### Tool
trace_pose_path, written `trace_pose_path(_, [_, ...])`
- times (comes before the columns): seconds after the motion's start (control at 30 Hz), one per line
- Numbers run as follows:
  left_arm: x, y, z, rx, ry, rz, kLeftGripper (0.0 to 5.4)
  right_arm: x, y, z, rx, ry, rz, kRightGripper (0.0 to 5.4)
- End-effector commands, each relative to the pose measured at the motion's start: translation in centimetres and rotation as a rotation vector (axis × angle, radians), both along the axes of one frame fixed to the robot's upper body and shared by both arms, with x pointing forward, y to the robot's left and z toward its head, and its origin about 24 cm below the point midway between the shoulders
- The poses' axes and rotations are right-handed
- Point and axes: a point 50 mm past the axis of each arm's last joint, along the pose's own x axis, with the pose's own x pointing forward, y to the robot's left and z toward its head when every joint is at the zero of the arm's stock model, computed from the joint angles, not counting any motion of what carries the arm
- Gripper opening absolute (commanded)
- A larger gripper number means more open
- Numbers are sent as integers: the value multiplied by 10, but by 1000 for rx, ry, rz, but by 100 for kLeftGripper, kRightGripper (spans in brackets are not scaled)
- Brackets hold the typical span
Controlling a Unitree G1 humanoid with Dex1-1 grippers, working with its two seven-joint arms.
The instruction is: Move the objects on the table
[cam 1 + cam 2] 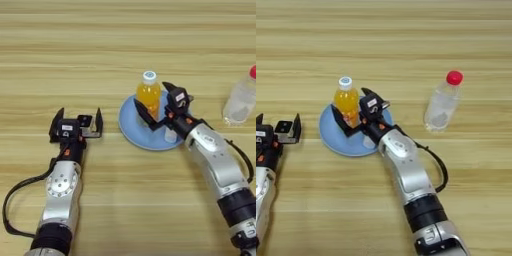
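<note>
Juice bottle, left eye view: the orange-juice bottle (pixel 148 95) stands upright on the back part of the round blue plate (pixel 131 128), near the middle of the table (pixel 125 40).
Right tool, left eye view: the right tool (pixel 154 104) reaches over the plate with its two black fingers spread, one on each side of the bottle's lower body; whether they touch it cannot be told.
Tube, left eye view: a bit of white (pixel 171 135) shows on the plate under the right arm, likely the tube, mostly hidden.
Left tool, left eye view: the left tool (pixel 76 122) rests on the table left of the plate, fingers spread, holding nothing, idle.
Clear bottle, right eye view: a clear bottle with a red cap (pixel 442 102) stands well right of the plate, untouched.
Right tool, right eye view: the spread fingers bracket the juice bottle, apparently not yet pinching.
Step in hand: a grasp of the juice bottle, by my reading.
Next move: needs the fingers to close squarely on the body, then a straight lift so the bottle does not tip.
Count: two bottles, one plate, one likely tube, two tools; no cube shows.
</note>
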Motion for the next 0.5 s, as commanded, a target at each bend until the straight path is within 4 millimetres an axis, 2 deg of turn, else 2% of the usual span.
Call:
trace_pose_path(0.03, [-1, 1, -1, 12, 5, 3, 538, 7, 5, 4, 4, -15, 8, 540])
trace_pose_path(0.5, [-2, 2, 0, 12, 5, 9, 538, 18, 15, -1, -23, -17, 7, 540])
